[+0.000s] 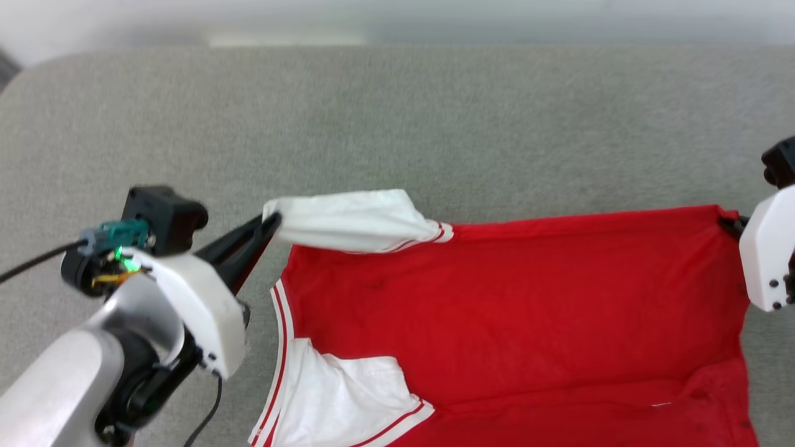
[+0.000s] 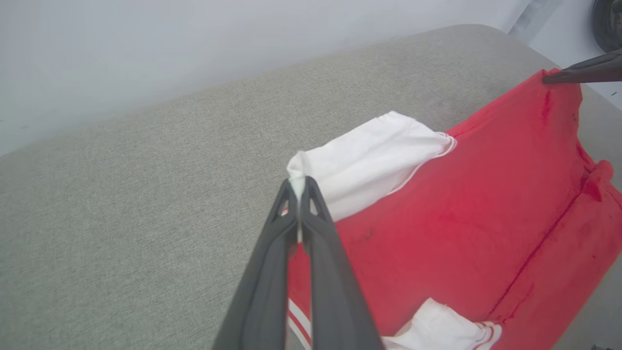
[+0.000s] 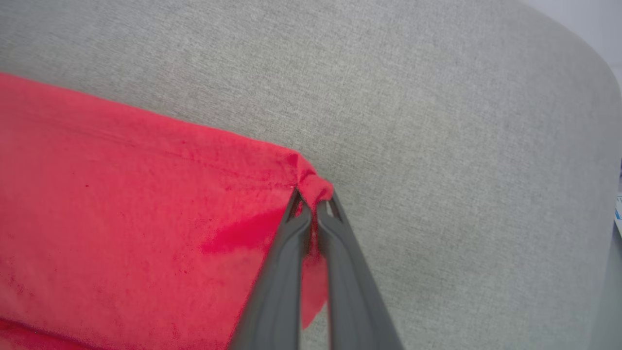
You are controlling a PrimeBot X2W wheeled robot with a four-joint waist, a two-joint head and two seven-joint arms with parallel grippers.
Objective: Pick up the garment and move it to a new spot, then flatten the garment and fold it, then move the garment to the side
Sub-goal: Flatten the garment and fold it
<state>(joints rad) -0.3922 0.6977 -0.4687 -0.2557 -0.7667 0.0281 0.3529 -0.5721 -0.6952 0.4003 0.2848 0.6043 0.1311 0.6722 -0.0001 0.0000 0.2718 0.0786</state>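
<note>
Red jersey: the garment (image 1: 509,298) lies on the near half of the grey upholstered surface (image 1: 397,112), toward its right side, and its near part runs off the bottom of the head view. Left gripper (image 2: 297,187) is clamped on the tip of the far sleeve (image 1: 348,220). Right gripper (image 3: 313,204) is clamped on a red corner, fabric bunched between the fingers. The far edge is strung between the two, fairly taut.

Looks like the fold step. To do it well, carry the far edge evenly over the body toward the near side, and set both ends down together — an uneven pull would likely skew the body. The left hold is on sleeve only, so the thin sleeve will probably stretch before the body shifts. The near sleeve (image 1: 335,397) lies folded onto the red and the near right area is rumpled — that side is already folded in, and the far side's fold goes on now.
</note>
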